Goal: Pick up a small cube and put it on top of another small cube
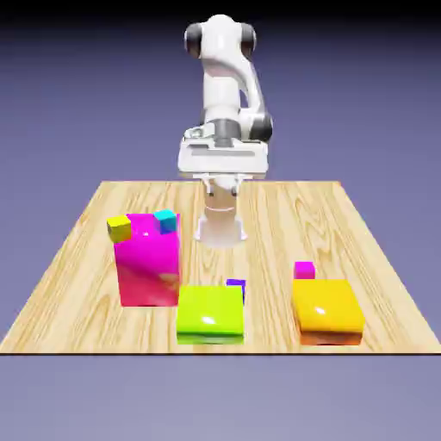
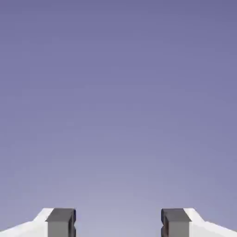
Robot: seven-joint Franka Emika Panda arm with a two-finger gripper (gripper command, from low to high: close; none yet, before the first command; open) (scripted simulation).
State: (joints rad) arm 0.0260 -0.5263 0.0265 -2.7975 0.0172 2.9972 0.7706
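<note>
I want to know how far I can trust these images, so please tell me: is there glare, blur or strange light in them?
Exterior view: small white glare spots on the magenta block, green block and orange block; black band along the top edge. Hand view: smooth blue-violet backdrop, paler toward the bottom, no glare spots on it.

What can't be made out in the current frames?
- Exterior view: the purple cube is partly hidden by the green block.
- Exterior view: the magenta cube's lower edge, behind the orange block.
- Hand view: the finger bases, cut off by the bottom edge; no cube in frame.
</note>
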